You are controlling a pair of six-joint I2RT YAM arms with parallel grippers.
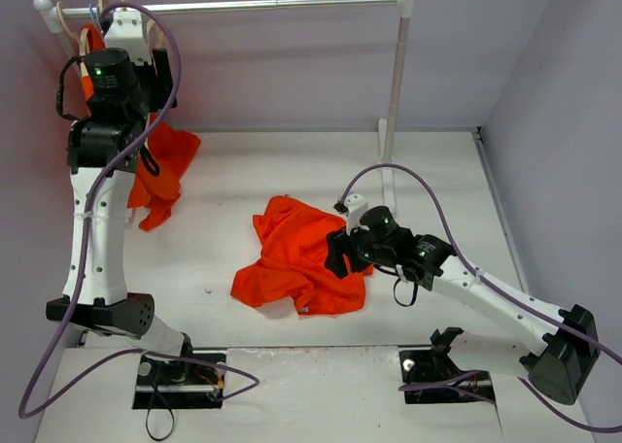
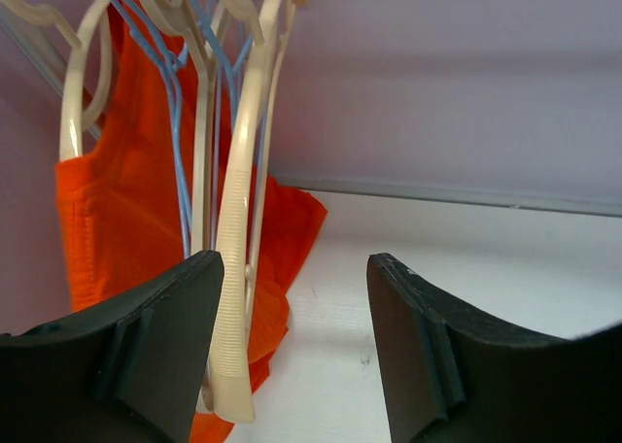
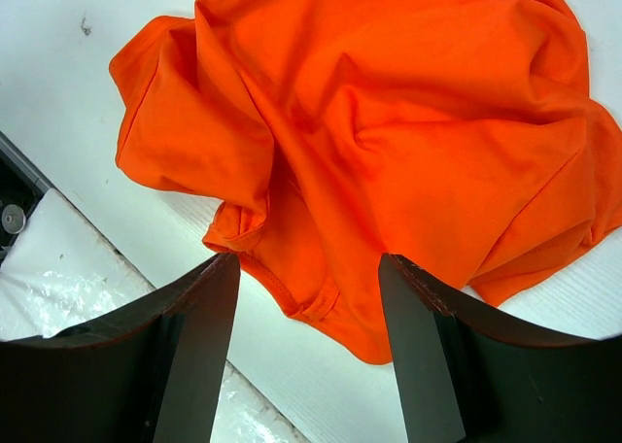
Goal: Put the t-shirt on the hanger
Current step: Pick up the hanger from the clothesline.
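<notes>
1. Two grippers with jaws wide and empty: left gripper (image 2: 293, 260) up at the silver rail (image 1: 272, 6), right gripper (image 3: 309, 260) low over the shirt.
2. Crumpled bright orange-red fabric t-shirt (image 1: 301, 258) lies mid white tabletop (image 1: 243, 171).
3. Pale cream thick-armed hanger (image 2: 238, 268) hangs beside one left finger; pale lilac walls (image 1: 292, 74).

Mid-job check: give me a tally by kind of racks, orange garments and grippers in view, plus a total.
Rack: 1
Orange garments: 2 (t-shirt crumpled on the table, second garment hanging at the rack's left end)
Grippers: 2 (left gripper, right gripper, both open)
Total: 5
Hangers overlap too much to count.
</notes>
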